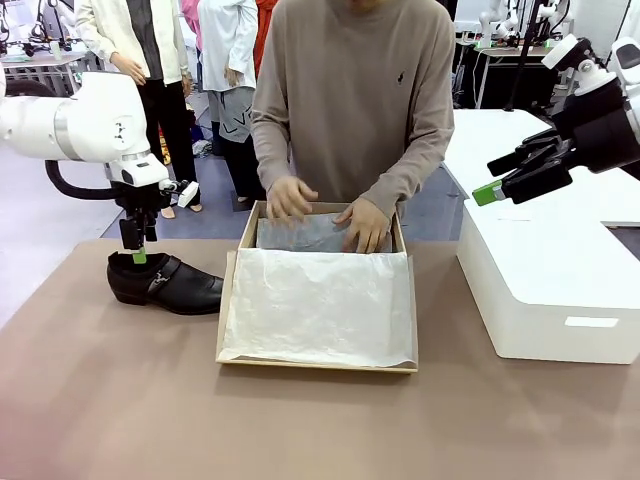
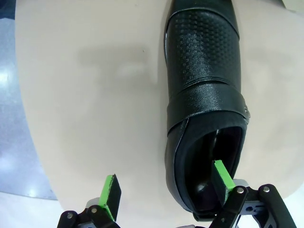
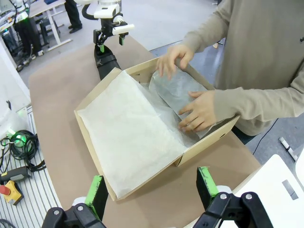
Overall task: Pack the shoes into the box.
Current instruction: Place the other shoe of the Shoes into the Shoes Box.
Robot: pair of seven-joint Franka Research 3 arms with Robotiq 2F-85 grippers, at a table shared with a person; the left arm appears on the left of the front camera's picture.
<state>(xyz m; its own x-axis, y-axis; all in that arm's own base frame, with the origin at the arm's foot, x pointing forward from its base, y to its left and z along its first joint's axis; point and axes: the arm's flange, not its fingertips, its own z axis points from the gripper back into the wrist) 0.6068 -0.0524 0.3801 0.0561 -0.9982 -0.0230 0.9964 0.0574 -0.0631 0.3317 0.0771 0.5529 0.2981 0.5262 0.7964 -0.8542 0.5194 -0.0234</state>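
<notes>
Tabletop is matte brown, with a white block at its right and people standing beyond. The box lies open mid-table, lined with white tissue paper; the person's hands press paper at its far end. One shoe stands left of the box. The left gripper, jaws wide, straddles its heel wall. The right gripper hangs spread wide at the right.

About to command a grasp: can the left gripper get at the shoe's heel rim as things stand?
Probably yes: the left gripper is open, one finger inside the shoe, the other outside its wall, nothing between.
</notes>
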